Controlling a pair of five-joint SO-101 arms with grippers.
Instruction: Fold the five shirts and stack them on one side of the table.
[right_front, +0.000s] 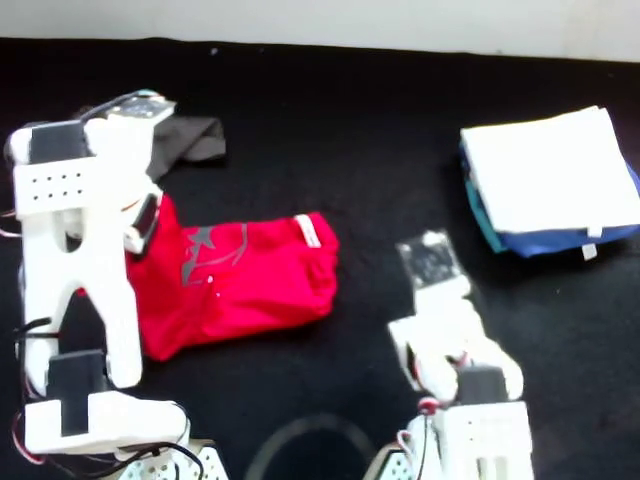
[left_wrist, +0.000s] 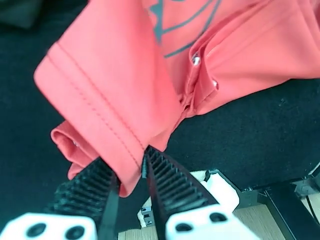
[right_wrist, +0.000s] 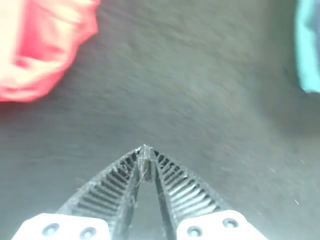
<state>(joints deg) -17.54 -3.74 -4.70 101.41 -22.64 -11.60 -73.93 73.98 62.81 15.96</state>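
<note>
left gripper (left_wrist: 131, 165) clamped on red shirt (left_wrist: 150, 80) hem — long axis runs toward right gripper (right_wrist: 145, 151), jaws together on nothing, near the free end

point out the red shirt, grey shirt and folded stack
red shirt (right_front: 250, 275), high view, middle of its body
grey shirt (right_front: 190, 140), high view, its visible fold
folded stack (right_front: 550, 170), high view, white top shirt

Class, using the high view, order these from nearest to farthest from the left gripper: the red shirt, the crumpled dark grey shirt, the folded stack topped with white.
1. Red fabric shirt, in the jaws of the left gripper, left of centre.
2. Crumpled dark grey shirt, back left.
3. Folded stack topped with a white shirt, far right.
</note>
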